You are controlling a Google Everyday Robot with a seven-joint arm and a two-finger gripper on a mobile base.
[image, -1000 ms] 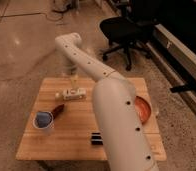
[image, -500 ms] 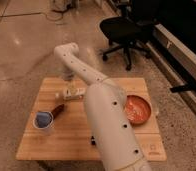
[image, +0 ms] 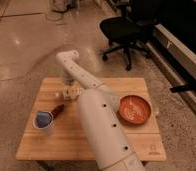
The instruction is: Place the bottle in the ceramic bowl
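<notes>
My pincer hangs released over the small whitish plastic bottle on the wooden desk; probably light and slick, so I'd grip mid-body.

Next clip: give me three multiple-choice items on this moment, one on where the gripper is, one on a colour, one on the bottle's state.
1. Where is the gripper?
A. over the bowl
B. by the bottle, toward the far side of the table
C. down beside the table

2. What colour is the bowl?
A. orange-red
B. green
C. black

3. What state is the bottle in?
A. inside the bowl
B. lifted high above the table
C. on the table, outside the bowl

Answers:
1 B: the arm ends right at the bottle, well away from the bowl.
2 A: its rim and inside read orange-red.
3 C: it rests on the wood, apart from the bowl.
</notes>
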